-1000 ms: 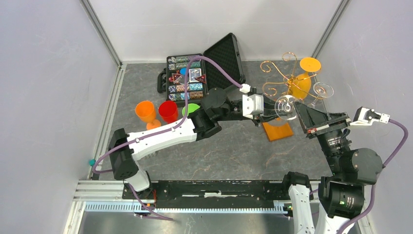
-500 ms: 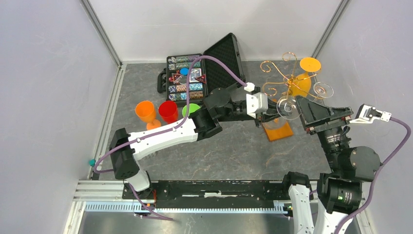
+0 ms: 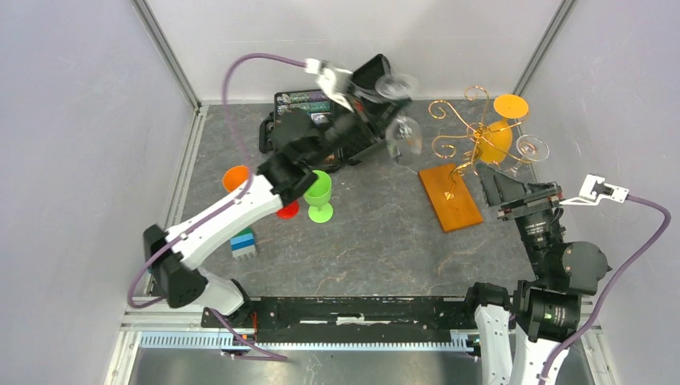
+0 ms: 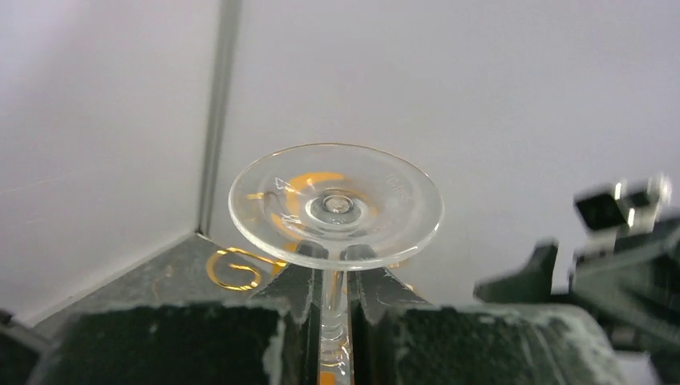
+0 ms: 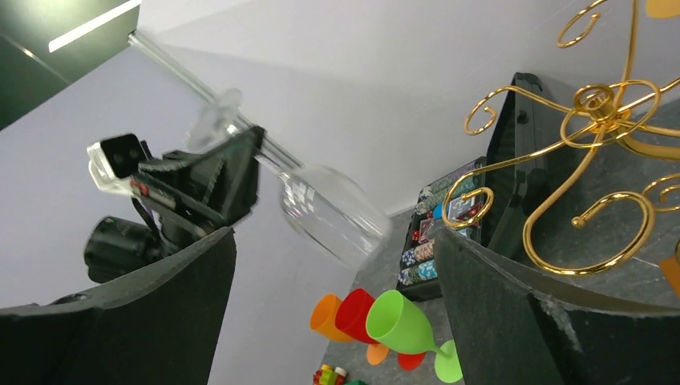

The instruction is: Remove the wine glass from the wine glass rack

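Item: clear stemmed wine glass (image 3: 403, 128), off the gold wire wine glass rack (image 3: 471, 138) with curled scroll arms and a flat orange-brown base. It is carried in the air to the rack's left, by the raised lid of the open black foam-lined case (image 5: 513, 172) at the far side of the table. Top view: the left arm is stretched from its near-left base to the far side with the wrist raised high. The left gripper (image 3: 383, 106) is at the stem, and the glass is tilted and blurred, foot farther, bowl nearer. Left wrist view alone shows the grip: the left gripper (image 4: 334, 309) is almost closed, both fingers pinching the stem just under the round foot. Right wrist view alone shows the wine glass (image 5: 333, 212) side-on, slanting, foot upper left and bowl lower right, apart from the scrolls. The right arm is folded upright at near right, with the right gripper (image 3: 501, 188) just beside the rack, jaws spread wide, holding nothing. Also listed: orange stemmed glass (image 3: 499, 136) and second clear glass (image 3: 532, 148) hanging on the rack's right side, and a green plastic goblet (image 3: 318, 192) standing left of centre.
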{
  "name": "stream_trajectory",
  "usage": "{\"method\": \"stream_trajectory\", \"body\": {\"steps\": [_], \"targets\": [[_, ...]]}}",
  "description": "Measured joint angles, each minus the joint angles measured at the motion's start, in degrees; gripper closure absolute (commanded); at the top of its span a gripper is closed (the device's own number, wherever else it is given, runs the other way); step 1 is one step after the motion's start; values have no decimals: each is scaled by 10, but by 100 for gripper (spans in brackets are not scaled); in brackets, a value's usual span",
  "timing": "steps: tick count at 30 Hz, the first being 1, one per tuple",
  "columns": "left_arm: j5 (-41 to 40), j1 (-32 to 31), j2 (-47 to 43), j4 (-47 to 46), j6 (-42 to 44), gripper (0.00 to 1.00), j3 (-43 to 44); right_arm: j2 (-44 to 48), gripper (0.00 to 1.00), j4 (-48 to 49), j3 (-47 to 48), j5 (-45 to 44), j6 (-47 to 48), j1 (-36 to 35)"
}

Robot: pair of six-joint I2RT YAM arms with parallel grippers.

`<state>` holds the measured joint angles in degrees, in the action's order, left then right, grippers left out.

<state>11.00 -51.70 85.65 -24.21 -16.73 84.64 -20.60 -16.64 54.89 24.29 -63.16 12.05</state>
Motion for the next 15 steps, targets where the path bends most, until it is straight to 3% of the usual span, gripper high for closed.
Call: {"method": "stream_trajectory", "body": {"steps": [6, 15], "targets": [[-101, 60, -106, 13, -187, 98, -19, 30, 3, 101, -65, 44, -12, 2], [-175, 60, -173, -19, -398, 98, -104, -17, 6, 313, -70, 102, -126, -17]]}}
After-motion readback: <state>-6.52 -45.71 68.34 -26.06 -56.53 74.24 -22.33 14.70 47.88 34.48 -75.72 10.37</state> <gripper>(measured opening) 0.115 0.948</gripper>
